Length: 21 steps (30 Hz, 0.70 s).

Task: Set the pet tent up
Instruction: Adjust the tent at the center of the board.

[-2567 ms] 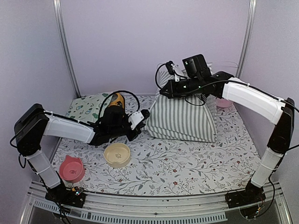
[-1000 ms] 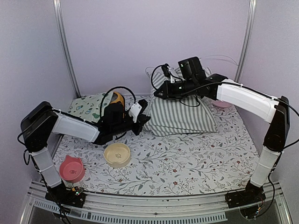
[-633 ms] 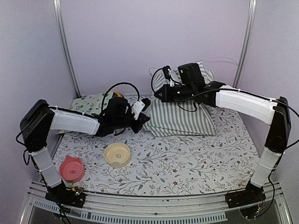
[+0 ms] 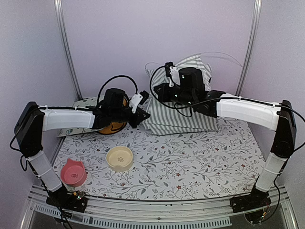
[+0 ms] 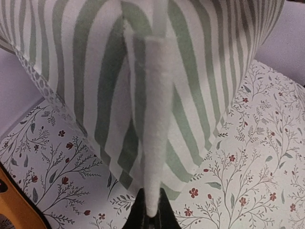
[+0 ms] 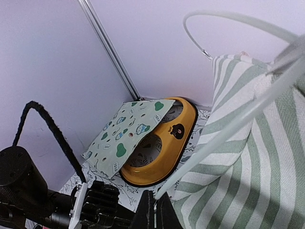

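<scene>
The pet tent (image 4: 183, 112) is a grey-green and white striped fabric, half raised at the back of the table, its peak (image 4: 191, 63) up near the wall. My left gripper (image 4: 144, 106) is at its left corner, shut on a white fabric pole sleeve (image 5: 155, 119) that runs up the striped cloth (image 5: 200, 62). My right gripper (image 4: 159, 91) sits just above, shut on the end of a thin white pole (image 6: 224, 129) beside the striped fabric (image 6: 257, 171). Another pole (image 6: 238, 19) loops over the top.
An orange double bowl (image 6: 164, 143) lies behind my left arm, with the cream mat (image 6: 126, 131) printed with teal shapes draped over it. A cream bowl (image 4: 119, 158) and a pink bowl (image 4: 73, 172) stand nearer the front left. The walls are close behind.
My left arm has risen and drawn back toward the wall, lifting the tent from lying flat to half upright. My left arm now hangs over the orange bowl.
</scene>
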{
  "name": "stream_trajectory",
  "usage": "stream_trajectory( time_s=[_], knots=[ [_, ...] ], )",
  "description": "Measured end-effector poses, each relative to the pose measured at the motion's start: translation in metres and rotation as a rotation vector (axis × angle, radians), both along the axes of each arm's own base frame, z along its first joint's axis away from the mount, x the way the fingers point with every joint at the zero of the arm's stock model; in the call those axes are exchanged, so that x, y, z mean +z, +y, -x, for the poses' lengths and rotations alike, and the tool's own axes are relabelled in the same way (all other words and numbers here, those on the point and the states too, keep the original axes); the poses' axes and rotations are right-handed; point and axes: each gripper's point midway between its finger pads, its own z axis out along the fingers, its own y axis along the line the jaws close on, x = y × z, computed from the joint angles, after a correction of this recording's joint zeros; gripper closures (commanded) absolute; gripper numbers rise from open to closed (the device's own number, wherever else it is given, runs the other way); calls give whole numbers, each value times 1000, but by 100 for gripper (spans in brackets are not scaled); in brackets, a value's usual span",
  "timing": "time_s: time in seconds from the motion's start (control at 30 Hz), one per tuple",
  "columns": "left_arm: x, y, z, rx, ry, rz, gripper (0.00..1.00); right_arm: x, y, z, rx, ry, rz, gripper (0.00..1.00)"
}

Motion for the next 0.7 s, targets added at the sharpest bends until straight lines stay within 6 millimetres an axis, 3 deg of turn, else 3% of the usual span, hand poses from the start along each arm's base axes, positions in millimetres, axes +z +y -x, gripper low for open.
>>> stream_trajectory(
  time_s=[0.33, 0.7],
  knots=[
    [10, 3, -1, -10, 100, 31, 100, 1, 19, -3, 21, -82, 10, 100],
    [20, -1, -4, 3, 165, 76, 100, 13, 18, -3, 23, -141, 24, 100]
  ],
)
